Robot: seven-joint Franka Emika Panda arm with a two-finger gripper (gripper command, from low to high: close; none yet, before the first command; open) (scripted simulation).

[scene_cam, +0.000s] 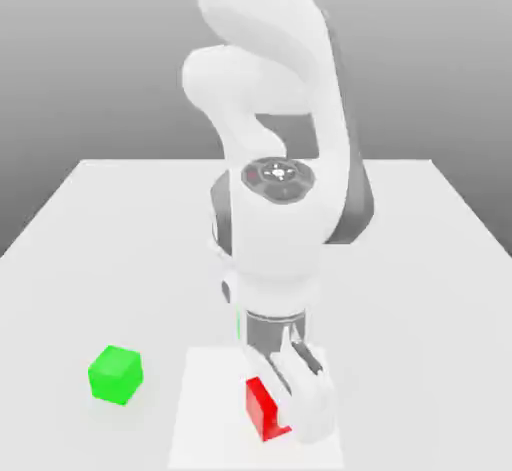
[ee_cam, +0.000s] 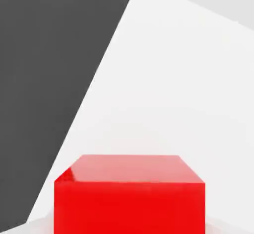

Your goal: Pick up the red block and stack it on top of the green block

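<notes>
Red block (scene_cam: 262, 406) is near the front edge of the white desk (scene_cam: 90, 219), at about six o'clock from the arm's base in the exterior view, and the gripper (scene_cam: 290, 399) is standing straight down over it. Its jaws are pinching the block: one white finger (scene_cam: 312, 394) is lying against the face toward the exterior view's right, while the opposite one is hidden behind the cube. In the hand view the block (ee_cam: 129, 193) is sitting close under the camera, squarely between the jaws, its top face catching a soft sheen. Whether it is already clear of the desk is hard to tell. Green block (scene_cam: 115, 374) is waiting well apart at roughly nine o'clock from the red one, toward the exterior view's left, with open desk between them. Judging by its crisp edges and flat faces, the red cube is probably stiff and light, so it is not likely to deform under the grip; the glossy finish is suggesting it could be somewhat slippery. Taking hold across two opposite flat sides, around mid-height and centred, is looking like the safest way to keep it from twisting when lifted and set on the green top.
</notes>
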